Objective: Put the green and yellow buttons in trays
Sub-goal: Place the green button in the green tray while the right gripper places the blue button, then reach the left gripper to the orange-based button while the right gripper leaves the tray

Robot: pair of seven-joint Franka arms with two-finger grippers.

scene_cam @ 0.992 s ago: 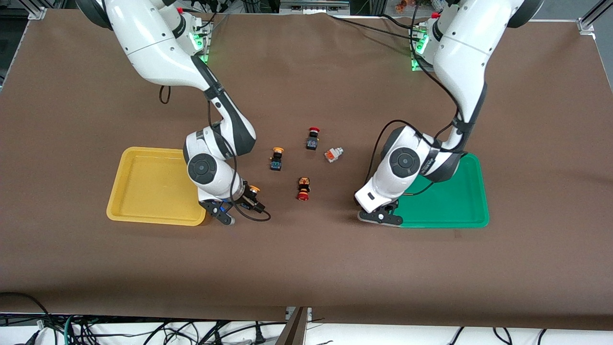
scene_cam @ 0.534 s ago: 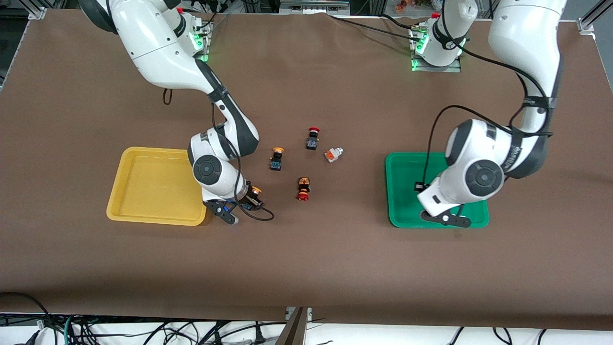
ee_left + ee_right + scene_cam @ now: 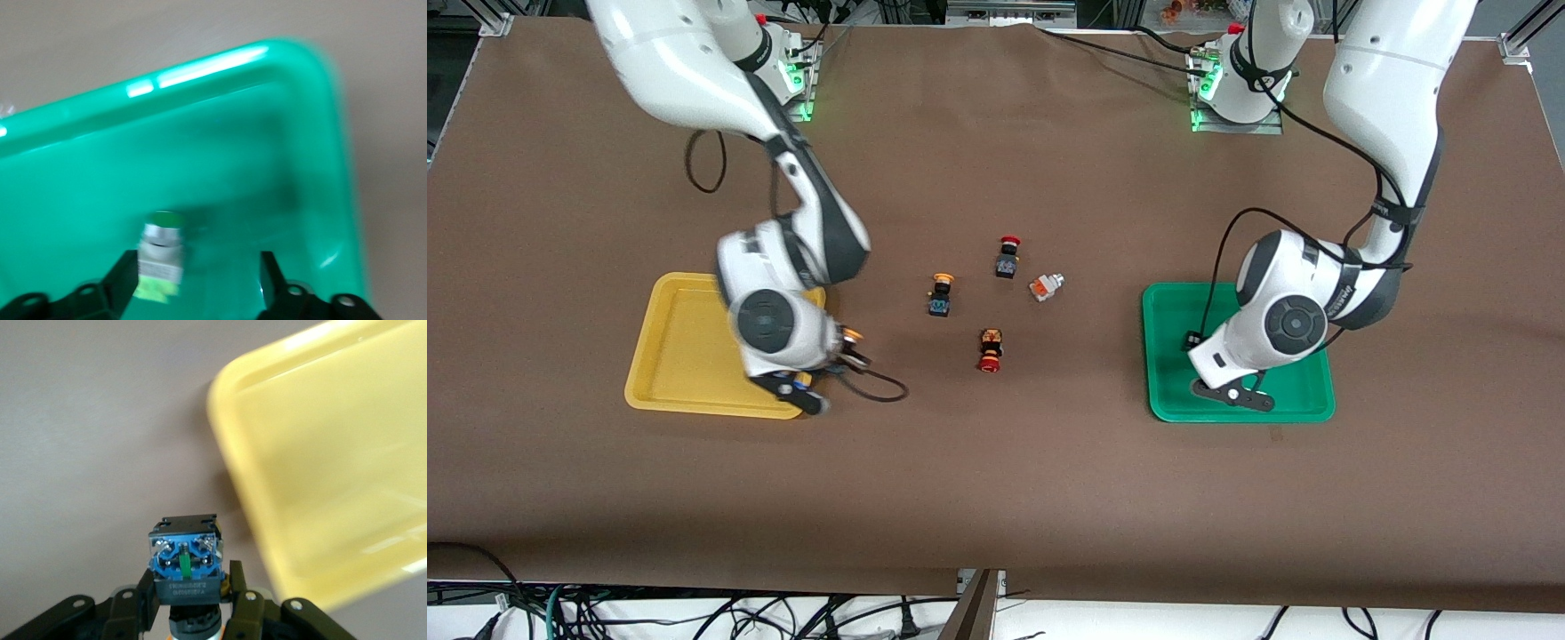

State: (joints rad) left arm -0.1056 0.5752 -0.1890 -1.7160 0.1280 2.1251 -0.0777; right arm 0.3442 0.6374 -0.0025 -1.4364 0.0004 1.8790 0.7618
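Note:
My right gripper [image 3: 843, 353] is shut on a yellow button [image 3: 853, 335] and holds it over the table just off the corner of the yellow tray [image 3: 685, 356]. In the right wrist view the button's blue base [image 3: 185, 560] sticks out between the gripper's [image 3: 191, 595] fingers, with the yellow tray [image 3: 333, 487] beside it. My left gripper [image 3: 1214, 373] is low over the green tray [image 3: 1307, 404]. In the left wrist view it [image 3: 197, 273] is open. A silvery-white, green-faced button [image 3: 160, 250] lies in the tray [image 3: 267, 133] against one finger.
Between the trays lie another yellow button [image 3: 940, 295], a silvery-white button with an orange face [image 3: 1046, 285], and two red-capped switches [image 3: 1007, 256] [image 3: 990, 349]. A black cable loops from the right wrist onto the table.
My right gripper has carried the yellow button toward the yellow tray. My left arm swung from beside the green tray to over it, then shifted a little.

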